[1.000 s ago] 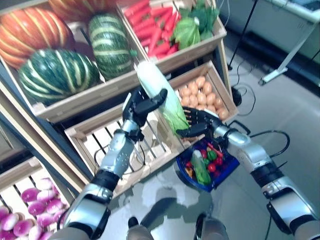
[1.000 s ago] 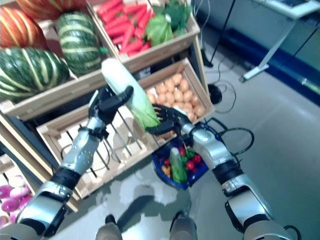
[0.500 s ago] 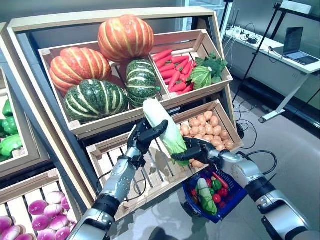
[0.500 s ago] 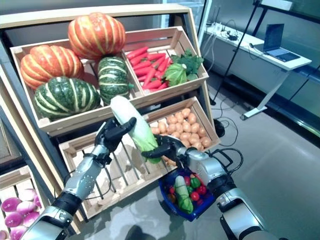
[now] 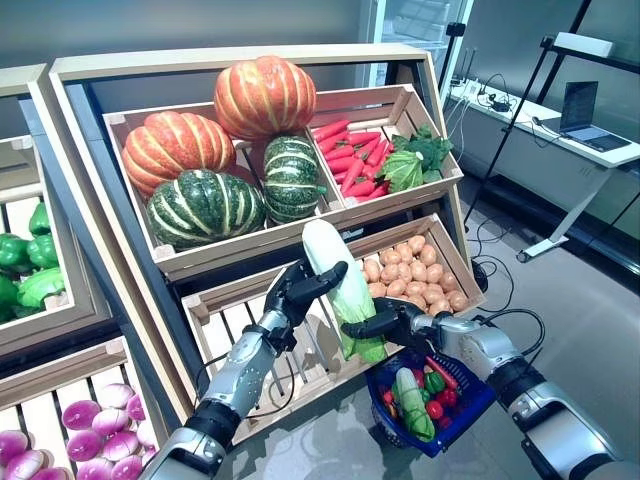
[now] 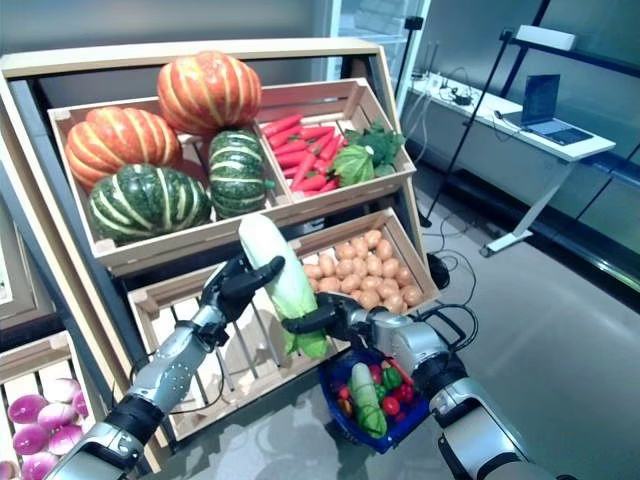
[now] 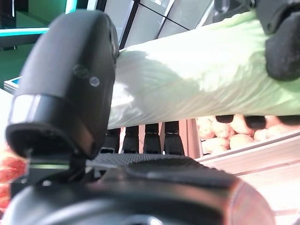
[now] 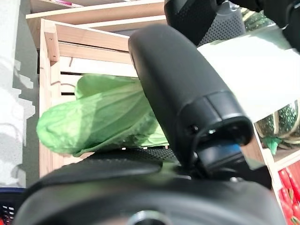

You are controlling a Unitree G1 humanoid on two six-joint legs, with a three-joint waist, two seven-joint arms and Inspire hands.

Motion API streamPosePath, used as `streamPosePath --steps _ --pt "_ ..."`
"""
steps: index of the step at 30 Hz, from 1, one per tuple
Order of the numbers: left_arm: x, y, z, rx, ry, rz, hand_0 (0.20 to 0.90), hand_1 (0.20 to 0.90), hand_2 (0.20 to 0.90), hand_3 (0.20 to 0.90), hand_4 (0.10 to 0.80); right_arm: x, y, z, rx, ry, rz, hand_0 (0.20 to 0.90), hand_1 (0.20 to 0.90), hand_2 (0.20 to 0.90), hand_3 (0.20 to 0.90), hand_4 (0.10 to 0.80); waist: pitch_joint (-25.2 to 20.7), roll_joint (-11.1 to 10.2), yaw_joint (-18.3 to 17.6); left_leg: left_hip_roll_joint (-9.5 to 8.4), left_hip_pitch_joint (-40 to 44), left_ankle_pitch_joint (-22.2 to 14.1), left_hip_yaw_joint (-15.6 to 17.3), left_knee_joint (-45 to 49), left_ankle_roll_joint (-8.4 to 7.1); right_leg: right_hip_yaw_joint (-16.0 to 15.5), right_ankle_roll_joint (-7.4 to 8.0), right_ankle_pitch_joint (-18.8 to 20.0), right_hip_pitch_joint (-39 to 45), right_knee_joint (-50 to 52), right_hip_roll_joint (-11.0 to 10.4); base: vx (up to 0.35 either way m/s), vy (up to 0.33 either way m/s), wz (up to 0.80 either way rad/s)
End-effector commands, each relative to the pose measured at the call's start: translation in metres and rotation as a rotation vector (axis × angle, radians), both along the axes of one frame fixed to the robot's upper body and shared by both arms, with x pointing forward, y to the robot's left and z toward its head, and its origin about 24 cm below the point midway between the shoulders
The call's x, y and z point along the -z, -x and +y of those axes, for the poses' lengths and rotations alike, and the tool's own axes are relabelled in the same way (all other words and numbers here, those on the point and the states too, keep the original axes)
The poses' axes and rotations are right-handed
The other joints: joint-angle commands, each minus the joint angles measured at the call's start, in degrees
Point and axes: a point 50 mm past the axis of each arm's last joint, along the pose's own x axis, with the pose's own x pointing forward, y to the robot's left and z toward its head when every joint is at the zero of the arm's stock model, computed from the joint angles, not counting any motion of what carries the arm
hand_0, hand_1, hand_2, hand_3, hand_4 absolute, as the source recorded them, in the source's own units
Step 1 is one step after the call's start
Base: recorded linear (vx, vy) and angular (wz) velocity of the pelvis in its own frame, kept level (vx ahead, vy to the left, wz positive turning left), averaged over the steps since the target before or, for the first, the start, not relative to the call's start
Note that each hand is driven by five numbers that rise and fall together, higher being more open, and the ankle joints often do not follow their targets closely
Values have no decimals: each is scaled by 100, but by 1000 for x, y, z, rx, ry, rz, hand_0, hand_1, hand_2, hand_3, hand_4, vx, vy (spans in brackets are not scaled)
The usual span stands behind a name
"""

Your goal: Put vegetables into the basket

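Observation:
A long pale napa cabbage (image 5: pixel 338 285) with green leaves at its low end is held up in front of the wooden crates. My left hand (image 5: pixel 298 292) is curled round its white upper half, thumb across the front. My right hand (image 5: pixel 400 322) is closing round the leafy lower end (image 8: pixel 103 117). In the left wrist view the cabbage (image 7: pixel 197 79) lies between my thumb and my fingers. A blue basket (image 5: pixel 478 388) sits just below my right hand. It holds another napa cabbage and small red and green vegetables.
The shelf behind holds crates of pumpkins (image 5: pixel 200 150), carrots (image 5: pixel 350 160), leafy greens (image 5: pixel 410 160) and potatoes (image 5: pixel 415 280). A bare slatted crate (image 5: pixel 230 330) lies under my left arm. Green peppers (image 5: pixel 25 260) and purple bulbs (image 5: pixel 90 420) are at the left. A desk with a laptop (image 5: pixel 590 110) stands at the right.
The camera has tilted up, so the whole shelf now shows. My left hand keeps hold of the cabbage, whose leafy end has dropped a little toward the basket.

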Motion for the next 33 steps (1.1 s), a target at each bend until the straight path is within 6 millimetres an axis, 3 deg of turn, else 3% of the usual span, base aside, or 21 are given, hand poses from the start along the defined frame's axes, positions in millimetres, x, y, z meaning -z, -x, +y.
streamPosePath --steps 1,6,7,9,15,23,33 --pt "-48 -7 -59 272 130 -229 300 300 300 300 400 -68 -36 35 0 -266 -198 300 300 300 300 400 -217 43 84 -543 22 -110 -60 -165 453 218 -661 272 -178 -77 456 0 0 0" --pt "-50 -6 -58 291 79 -248 300 300 300 300 400 -68 -38 26 13 -224 -231 300 300 300 300 400 -216 35 50 -554 42 -114 -55 -167 464 265 -653 291 -176 -92 452 0 0 0" --pt "-50 -6 -56 292 61 -252 580 580 580 580 587 -67 -37 21 19 -211 -242 300 300 300 300 400 -224 29 38 -561 57 -114 -45 -182 470 276 -648 294 -169 -106 449 0 0 0" --pt "-53 -6 -53 287 37 -259 900 900 900 900 800 -66 -36 15 30 -210 -247 300 300 300 300 400 -226 31 17 -566 59 -107 -19 -183 474 293 -641 305 -178 -116 441 3 -2 -2" --pt "-64 -14 -32 234 -58 -294 900 900 900 900 800 -55 -33 -15 138 -182 -249 300 300 300 300 400 -203 66 -11 -576 40 -108 8 -186 483 294 -621 312 -202 -137 423 0 -1 -1" --pt "-71 -23 16 26 -174 -317 900 900 900 900 800 -22 -18 -61 382 -193 -173 300 300 300 300 400 -199 122 -84 -580 80 -139 48 -171 492 337 -610 303 -192 -140 423 1 1 0" --pt "-73 -31 79 -246 -320 -293 900 900 900 900 800 15 11 -140 683 -148 -56 300 300 300 300 400 -132 193 -159 -582 34 -212 91 -61 515 444 -606 259 -251 -91 441 -5 7 -5"
